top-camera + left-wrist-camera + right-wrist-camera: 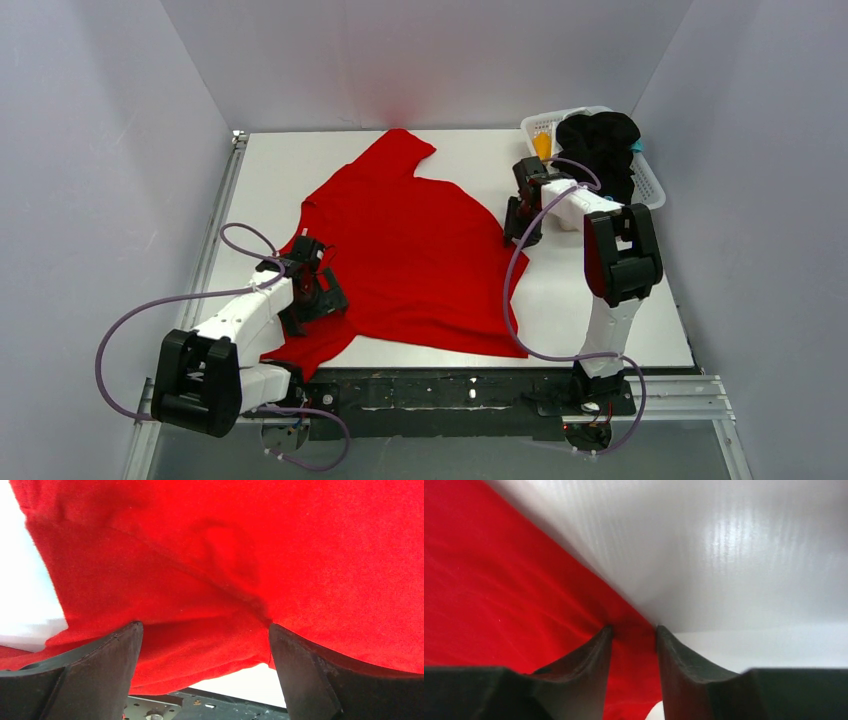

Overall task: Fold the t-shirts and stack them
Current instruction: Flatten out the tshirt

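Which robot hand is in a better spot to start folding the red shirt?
Probably the right hand: its fingers look pinched on the red shirt edge. The left hand sits open over the cloth near a sleeve, gripping nothing.

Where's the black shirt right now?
In the top view the black shirt is heaped in the white basket at the table's far right corner, just beyond the right gripper.

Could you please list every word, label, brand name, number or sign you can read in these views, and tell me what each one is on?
None: no text can be read in any view.
red t-shirt: plain, no print or visible tag.
white basket and black t-shirt: no lettering visible.
left gripper, right gripper and the arms: no readable markings.
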`<state>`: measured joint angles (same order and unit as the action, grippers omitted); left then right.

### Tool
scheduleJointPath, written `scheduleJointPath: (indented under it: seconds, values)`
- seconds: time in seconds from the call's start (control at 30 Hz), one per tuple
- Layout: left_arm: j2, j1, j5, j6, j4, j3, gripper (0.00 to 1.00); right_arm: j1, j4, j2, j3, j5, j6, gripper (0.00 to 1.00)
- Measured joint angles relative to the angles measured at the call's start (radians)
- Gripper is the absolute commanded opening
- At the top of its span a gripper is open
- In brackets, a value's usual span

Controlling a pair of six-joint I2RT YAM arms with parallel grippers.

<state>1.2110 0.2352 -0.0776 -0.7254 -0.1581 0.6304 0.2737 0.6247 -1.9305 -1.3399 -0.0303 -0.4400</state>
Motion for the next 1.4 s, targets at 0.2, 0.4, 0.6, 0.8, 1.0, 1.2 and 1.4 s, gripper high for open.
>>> scheduleJointPath:
  seconds: [0.2, 0.4, 0.6, 0.8, 1.0, 1.2, 1.4]
  values:
    - [-0.026, -0.003, -0.015, -0.001, 0.0, -0.014, 0.98, 0.05, 0.009, -0.02, -0.022, -0.009, 0.003, 0.01]
    - [-0.027, -0.003, -0.013, -0.003, -0.005, -0.014, 0.98, 0.077, 0.087, -0.027, -0.082, -0.096, 0.006, 0.01]
    - [-0.029, -0.003, -0.006, -0.018, -0.026, -0.014, 0.98, 0.156, 0.215, -0.026, -0.239, -0.319, 0.037, 0.01]
    - [-0.056, -0.003, -0.002, -0.042, -0.095, -0.011, 0.98, 0.405, 0.301, -0.07, -0.357, -0.482, 0.046, 0.01]
    - [-0.076, -0.004, -0.014, -0.069, -0.18, 0.017, 0.98, 0.666, 0.307, -0.233, -0.439, -0.477, 0.031, 0.29]
    - [-0.092, -0.004, -0.016, -0.081, -0.219, 0.021, 0.98, 0.729, 0.3, -0.208, -0.419, -0.416, 0.005, 0.71]
    - [-0.097, -0.004, -0.015, -0.083, -0.229, 0.027, 0.98, 0.666, 0.191, 0.084, -0.255, -0.299, -0.005, 0.74]
